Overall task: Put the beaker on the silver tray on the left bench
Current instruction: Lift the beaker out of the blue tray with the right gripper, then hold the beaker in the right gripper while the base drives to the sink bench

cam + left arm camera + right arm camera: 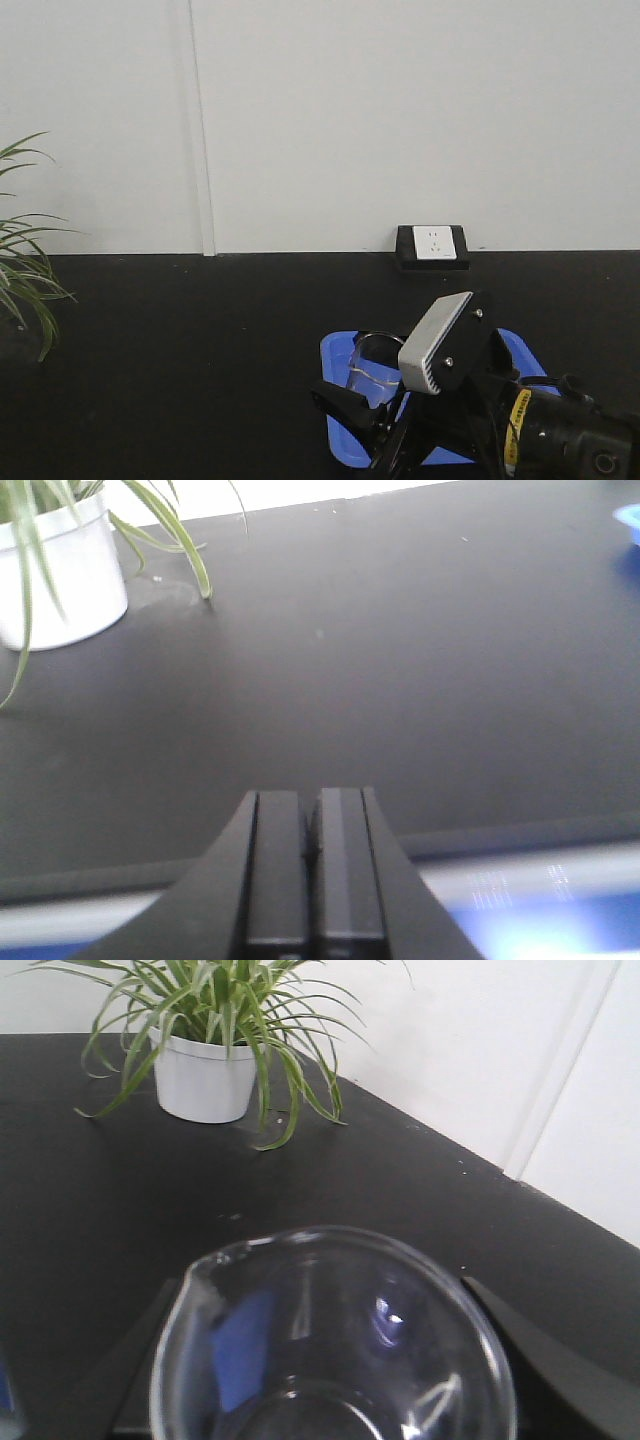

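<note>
- One small clear glass beaker (330, 1360) sits nearest, between the right gripper's (322, 1282) fingers, which pinch it.
- It is in front of one bright blue plastic tray (333, 352), near right on the matte black bench (180, 350).
- Left gripper (312, 815): clenched, empty.
- Only the front view shows the one white wall socket (434, 243).

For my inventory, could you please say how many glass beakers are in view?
1: a clear glass beaker held by the right gripper, in front of the blue plastic tray; others may be hidden.
</note>
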Motion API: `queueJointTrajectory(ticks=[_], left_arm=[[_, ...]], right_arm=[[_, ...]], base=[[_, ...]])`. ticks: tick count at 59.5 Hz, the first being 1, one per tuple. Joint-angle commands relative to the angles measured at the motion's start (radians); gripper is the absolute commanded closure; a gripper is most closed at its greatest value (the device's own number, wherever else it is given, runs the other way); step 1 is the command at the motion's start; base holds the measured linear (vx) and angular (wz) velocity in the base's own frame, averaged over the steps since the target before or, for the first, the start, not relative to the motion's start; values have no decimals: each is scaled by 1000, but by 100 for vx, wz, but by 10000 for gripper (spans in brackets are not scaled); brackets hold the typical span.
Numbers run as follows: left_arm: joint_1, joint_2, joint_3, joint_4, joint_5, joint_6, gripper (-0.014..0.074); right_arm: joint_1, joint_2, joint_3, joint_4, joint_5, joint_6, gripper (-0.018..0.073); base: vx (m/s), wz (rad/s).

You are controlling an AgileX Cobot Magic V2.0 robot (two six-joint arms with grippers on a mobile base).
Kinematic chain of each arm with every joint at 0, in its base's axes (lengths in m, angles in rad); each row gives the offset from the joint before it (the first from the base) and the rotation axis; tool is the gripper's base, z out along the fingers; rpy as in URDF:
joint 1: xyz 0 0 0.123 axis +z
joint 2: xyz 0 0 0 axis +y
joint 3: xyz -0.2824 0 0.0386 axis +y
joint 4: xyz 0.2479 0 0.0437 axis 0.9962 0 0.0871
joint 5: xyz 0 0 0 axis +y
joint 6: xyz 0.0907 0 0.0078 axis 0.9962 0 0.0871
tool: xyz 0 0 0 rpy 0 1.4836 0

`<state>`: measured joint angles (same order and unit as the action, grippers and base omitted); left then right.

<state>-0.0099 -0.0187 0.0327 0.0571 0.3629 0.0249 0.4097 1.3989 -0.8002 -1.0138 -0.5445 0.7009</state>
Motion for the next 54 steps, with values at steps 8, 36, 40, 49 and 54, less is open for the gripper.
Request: queueJointTrajectory(ticks=[8, 36, 40, 49, 54], left_arm=[[-5, -7, 20, -3, -76, -1, 595], [-5, -7, 20, -3, -76, -1, 595], [-5, -7, 20, -3, -76, -1, 595], [-5, -7, 20, -3, -76, -1, 595], [-5, -7, 20, -3, -76, -1, 595]], right_arm=[[-1, -34, -36, 27, -48, -1, 571], [-1, -34, -36, 27, -48, -1, 571], [-1, -34, -36, 27, -48, -1, 571], [-1, -34, -36, 27, -48, -1, 571], [-1, -34, -36, 27, -48, -1, 571]], base=[[-28, -2], [-33, 2], [-37, 4], [-39, 3], [-40, 2]])
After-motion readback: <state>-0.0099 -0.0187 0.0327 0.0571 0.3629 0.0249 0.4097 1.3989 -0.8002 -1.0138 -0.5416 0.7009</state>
